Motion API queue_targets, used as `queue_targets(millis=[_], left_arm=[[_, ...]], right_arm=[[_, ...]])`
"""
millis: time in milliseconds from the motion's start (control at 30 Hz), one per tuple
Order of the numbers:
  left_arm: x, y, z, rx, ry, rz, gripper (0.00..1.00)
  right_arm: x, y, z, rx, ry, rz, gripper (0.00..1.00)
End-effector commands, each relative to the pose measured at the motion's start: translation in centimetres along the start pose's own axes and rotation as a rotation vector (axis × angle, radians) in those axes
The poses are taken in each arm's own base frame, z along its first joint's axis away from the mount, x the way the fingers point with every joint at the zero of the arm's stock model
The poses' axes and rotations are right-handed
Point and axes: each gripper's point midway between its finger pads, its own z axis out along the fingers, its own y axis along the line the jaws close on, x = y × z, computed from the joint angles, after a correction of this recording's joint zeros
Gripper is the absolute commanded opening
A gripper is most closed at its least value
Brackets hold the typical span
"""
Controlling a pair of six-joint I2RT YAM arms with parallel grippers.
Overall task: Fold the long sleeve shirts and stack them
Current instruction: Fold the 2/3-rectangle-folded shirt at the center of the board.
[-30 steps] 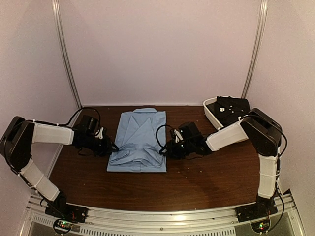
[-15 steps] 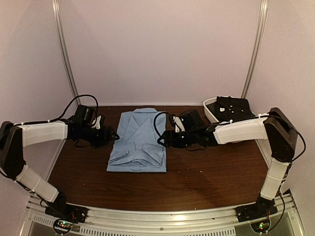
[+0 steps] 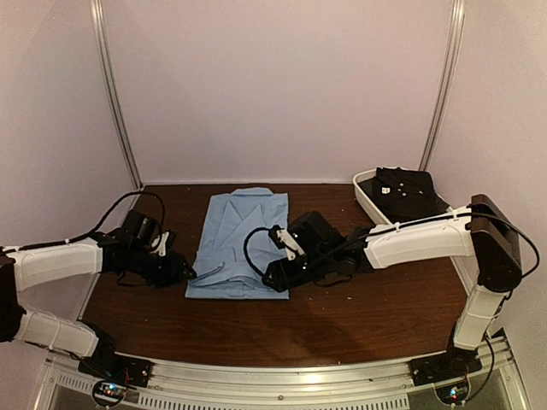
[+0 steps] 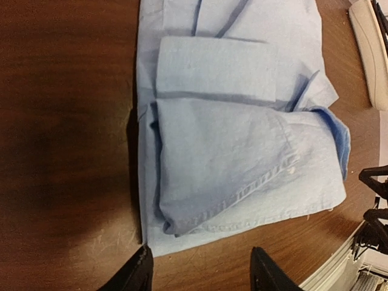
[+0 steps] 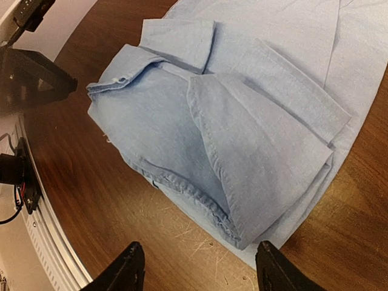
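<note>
Top view: the light blue shirt [image 3: 244, 243] lies part-folded at the middle of the table [image 3: 367, 299], with the left gripper [image 3: 182, 273] at its near-left corner and the right gripper [image 3: 272, 278] at its near-right.

Left wrist: fingers [image 4: 138, 274] spread wide, empty, just short of the hem.

Right wrist: spread wide too, nothing held.

Soft, light, floppy cloth, I'd say, so pinch the near hem corners through every layer.

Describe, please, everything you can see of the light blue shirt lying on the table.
The light blue shirt is a soft, woven-looking cloth garment lying flat on the brown table, narrowed into a long rectangle with its collar at the far end. Both sleeves are folded across its near half, stitched cuffs on top, slightly rumpled. The open left gripper and right gripper hover at its near hem; neither grips it.
</note>
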Motion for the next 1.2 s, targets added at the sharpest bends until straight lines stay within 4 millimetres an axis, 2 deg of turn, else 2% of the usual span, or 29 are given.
queue_targets(millis=[0, 267, 433, 567, 667, 767, 867, 1000, 1167], left_arm=[[1.2, 0.7, 0.5, -0.027, 0.003, -0.03, 0.52], [0.9, 0.7, 2.2, -0.029, 0.014, -0.021, 0.4], [-0.2, -0.1, 2.7, -0.012, 0.003, -0.007, 0.26], [-1.2, -0.8, 2.7, -0.002, -0.017, 0.01, 0.16], [-1.9, -1.2, 3.0, 0.002, -0.019, 0.023, 0.09], [-2.9, -1.7, 3.3, 0.001, -0.028, 0.04, 0.03], [-4.4, -2.2, 3.6, -0.007, -0.049, 0.052, 0.02], [-6.7, -2.8, 4.1, -0.027, -0.084, 0.054, 0.01], [-10.3, -2.8, 5.3, -0.049, -0.128, 0.03, 0.02]], right_arm=[[0.5, -1.0, 0.7, 0.049, 0.01, 0.019, 0.61], [1.3, -1.4, 2.2, 0.05, 0.032, 0.042, 0.52], [0.9, -1.5, 2.7, 0.052, 0.02, 0.055, 0.46], [0.4, -1.5, 3.0, 0.05, 0.009, 0.065, 0.35], [0.2, -1.7, 3.5, 0.041, 0.015, 0.08, 0.22], [-0.8, -2.1, 3.4, 0.044, -0.002, 0.094, 0.1], [-2.4, -2.9, 3.0, 0.066, -0.033, 0.11, 0.05], [-4.5, -4.5, 2.9, 0.099, -0.079, 0.128, 0.03], [-7.1, -7.1, 3.9, 0.109, -0.115, 0.166, 0.05]])
